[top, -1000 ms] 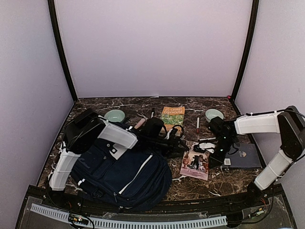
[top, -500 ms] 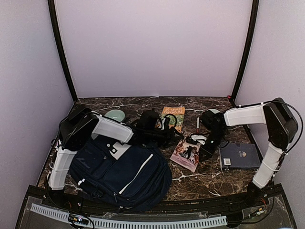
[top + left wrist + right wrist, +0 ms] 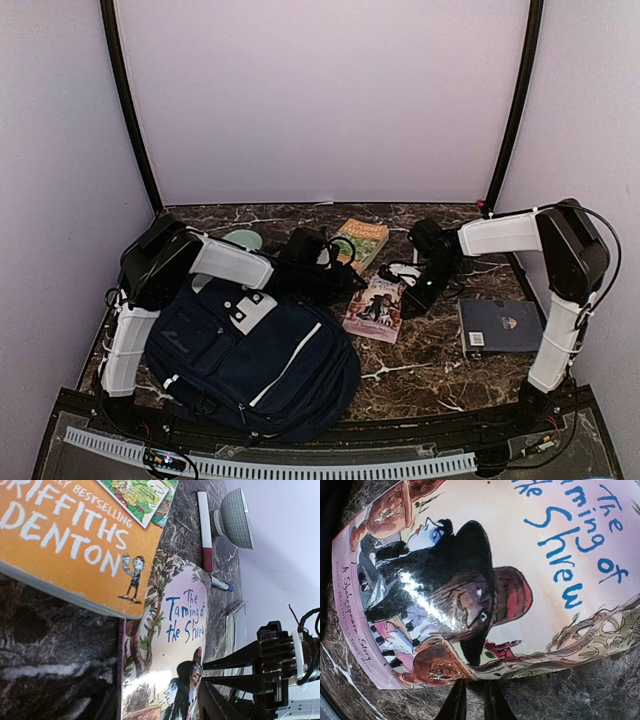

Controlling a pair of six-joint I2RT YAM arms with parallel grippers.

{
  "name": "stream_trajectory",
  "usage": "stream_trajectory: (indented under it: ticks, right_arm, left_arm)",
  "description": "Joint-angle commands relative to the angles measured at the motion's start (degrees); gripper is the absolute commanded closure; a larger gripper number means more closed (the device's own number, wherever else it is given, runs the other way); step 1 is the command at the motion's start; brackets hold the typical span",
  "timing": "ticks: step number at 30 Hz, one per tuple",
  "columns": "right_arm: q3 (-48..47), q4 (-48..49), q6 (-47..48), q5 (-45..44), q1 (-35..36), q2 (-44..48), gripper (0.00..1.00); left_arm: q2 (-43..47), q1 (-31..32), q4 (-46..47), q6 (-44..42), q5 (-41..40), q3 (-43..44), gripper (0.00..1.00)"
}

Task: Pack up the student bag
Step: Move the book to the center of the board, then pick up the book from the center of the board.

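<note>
Navy fabric marks the student bag (image 3: 265,365), lying flat with its white stripes up, back toward the arm's base from the left gripper (image 3: 335,282), whose forearm crosses the bag's far edge. That gripper hangs low over the marble table (image 3: 430,365). From above it is a dark mass among dark straps, but its own camera faintly shows its jaws standing part open. Just ahead of it lies an orange paperback (image 3: 75,545), one corner meeting the edge of a pink paperback (image 3: 172,640) titled The Taming of the Shrew. Further out from the left gripper, a white marker (image 3: 204,525) with a dark red cap lies beside a pale bowl (image 3: 235,519), and a pen (image 3: 220,584) with a blue tip sits near

The right gripper (image 3: 475,692) faces the left one across the pink paperback. Its jaws are drawn narrow, set against that book's edge. The fingers (image 3: 456,702) show dark at the bottom of its own view, and the bowed, glossy cover spreads out directly in front of them. On the right gripper's outer side, well apart, a dark blue book (image 3: 500,326) lies flat. The student bag sits well off to this gripper's inner side, past the pink paperback
</note>
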State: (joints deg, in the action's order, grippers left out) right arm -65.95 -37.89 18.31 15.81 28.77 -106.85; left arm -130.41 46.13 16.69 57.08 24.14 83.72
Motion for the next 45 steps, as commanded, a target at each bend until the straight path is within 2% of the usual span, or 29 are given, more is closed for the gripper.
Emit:
stream_trajectory:
  ticks: [1,6,9,12,16,19,23,27,31,36,42,45]
  right_arm:
    - [2.55,12.22,-1.07,-6.16,0.02,-6.85,0.85]
    - [2.80,12.04,-1.19,-6.23,-0.53,-7.36,0.85]
    - [2.73,11.81,-1.34,-6.15,-0.90,-7.88,0.85]
    - [2.10,10.77,-1.89,-5.94,-1.06,-7.90,0.81]
    - [1.86,7.59,-3.99,-3.43,-3.11,-2.13,0.63]
    - [1.52,4.70,-4.95,-0.14,-6.07,2.29,0.57]
    - [1.33,1.08,-6.45,9.70,-9.32,3.37,0.54]
    - [1.08,-1.05,-7.50,21.56,-10.66,-0.99,0.52]
    - [0.30,-1.46,-8.56,29.03,-10.91,-6.46,0.51]
    - [-2.27,-0.21,-9.62,35.69,-11.18,-7.78,0.53]
    - [-1.85,0.51,-9.88,39.27,-11.28,-4.71,0.69]
    - [-1.35,1.06,-10.43,38.95,-11.34,-1.95,0.73]
  left_arm:
    - [1.54,1.00,-13.61,-6.59,-0.23,3.12,0.43]
    - [1.63,0.78,-30.67,-12.63,-7.77,8.87,0.40]
    - [1.65,0.61,-34.80,-12.80,-9.47,9.57,0.39]
    - [1.61,0.38,-34.38,-11.41,-6.66,8.36,0.39]
    - [1.61,0.29,-32.87,-10.70,-3.65,7.51,0.39]
    - [1.76,0.44,-33.12,-10.10,-2.02,7.23,0.39]
    - [2.29,1.16,-31.44,-9.67,0.01,5.93,0.40]
    - [2.29,1.81,-26.92,-8.06,3.49,4.03,0.40]
    - [2.33,2.61,-26.01,-7.49,3.66,3.64,0.41]
    - [2.45,3.30,-27.01,-7.61,1.98,3.44,0.41]
    - [2.50,3.79,-25.97,-6.86,1.46,2.51,0.41]
    - [2.45,3.79,-26.11,-6.74,0.93,2.10,0.41]
